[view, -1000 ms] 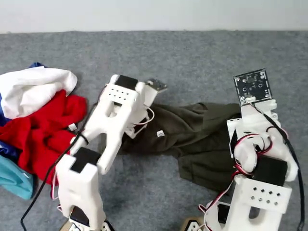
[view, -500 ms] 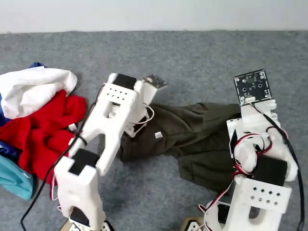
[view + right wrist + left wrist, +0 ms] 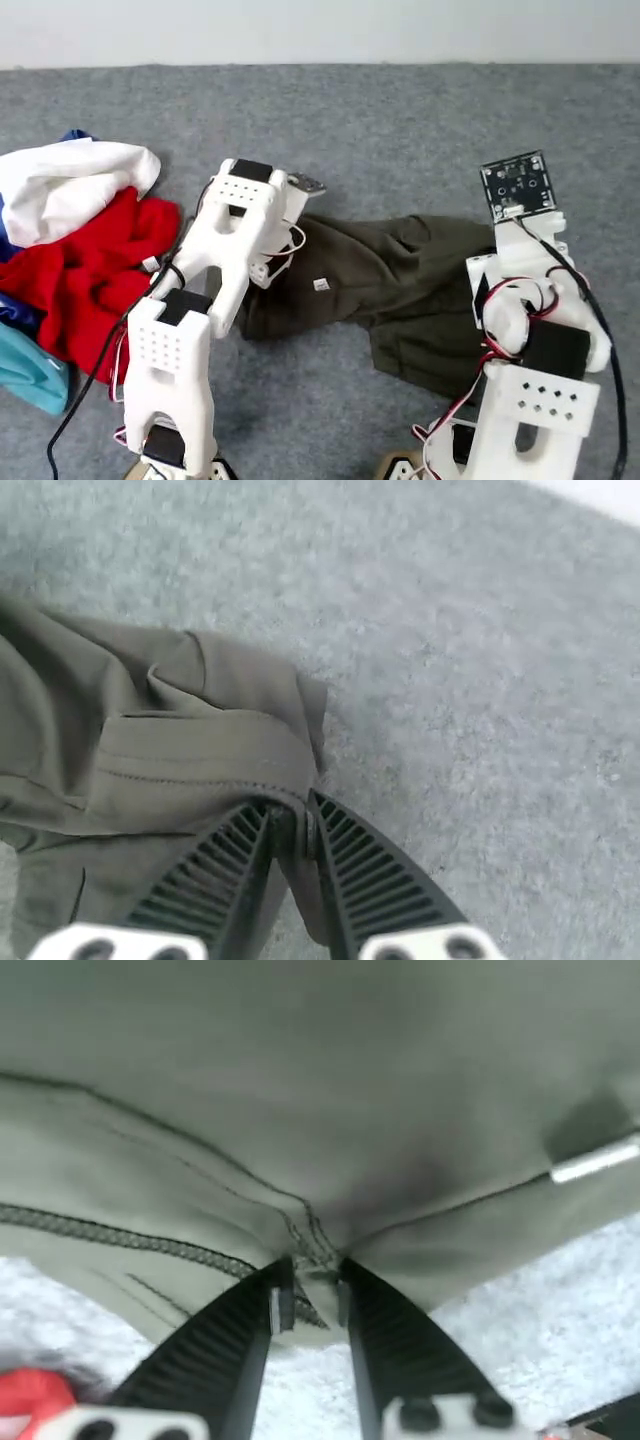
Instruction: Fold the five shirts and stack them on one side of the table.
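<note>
Left gripper low over the table (image 3: 400, 130) and right gripper (image 3: 290, 830) higher up, both tight on olive shirt (image 3: 390, 270).

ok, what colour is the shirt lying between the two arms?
Plain dark olive green. The olive-green fabric shirt shows best in the high view.
</note>
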Motion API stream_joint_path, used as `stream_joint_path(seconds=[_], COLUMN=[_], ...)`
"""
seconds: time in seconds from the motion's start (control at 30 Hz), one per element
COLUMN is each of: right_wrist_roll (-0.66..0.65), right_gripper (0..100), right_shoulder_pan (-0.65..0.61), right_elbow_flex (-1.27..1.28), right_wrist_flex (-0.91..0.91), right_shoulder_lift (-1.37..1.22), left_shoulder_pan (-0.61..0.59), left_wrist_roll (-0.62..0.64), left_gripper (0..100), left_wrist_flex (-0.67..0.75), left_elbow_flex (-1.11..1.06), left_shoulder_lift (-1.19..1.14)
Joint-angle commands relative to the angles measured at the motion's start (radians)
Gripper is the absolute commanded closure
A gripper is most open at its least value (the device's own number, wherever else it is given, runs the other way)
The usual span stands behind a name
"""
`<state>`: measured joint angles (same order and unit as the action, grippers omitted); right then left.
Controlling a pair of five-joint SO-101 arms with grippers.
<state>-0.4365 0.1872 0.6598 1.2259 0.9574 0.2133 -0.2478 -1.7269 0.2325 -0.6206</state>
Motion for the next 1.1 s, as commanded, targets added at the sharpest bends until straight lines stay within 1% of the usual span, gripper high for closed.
stream_joint_path(seconds=[0.0,0.3,0.37,0.7,0.77,0.87,1.07], right_wrist_roll=[0.011,0.011,0.011,0.011,0.011,0.011,0.011], right_gripper=[98.8,98.8,98.8,98.8,98.8,98.8,98.8], right_shoulder_pan=[0.002,0.002,0.001,-0.002,-0.004,-0.004,-0.004], right_elbow_flex=[-0.003,-0.003,-0.003,-0.003,-0.003,-0.003,-0.003], right_wrist_flex=[-0.002,-0.002,-0.002,0.002,0.002,0.002,0.004], right_shoulder_lift=[0.013,0.013,0.013,0.013,0.013,0.013,0.013], left_shoulder_pan=[-0.008,-0.008,-0.008,-0.006,-0.006,-0.006,-0.006], left_wrist_roll=[0.000,0.000,0.003,0.005,0.005,0.006,0.006], left_gripper=[91,91,91,91,93,98,98], left_wrist_flex=[-0.003,0.006,0.026,0.044,0.044,0.038,-0.025], left_elbow_flex=[0.036,0.033,0.031,0.039,0.039,0.050,0.111], left_shoulder_lift=[-0.003,-0.005,-0.006,-0.126,-0.118,-0.087,-0.009])
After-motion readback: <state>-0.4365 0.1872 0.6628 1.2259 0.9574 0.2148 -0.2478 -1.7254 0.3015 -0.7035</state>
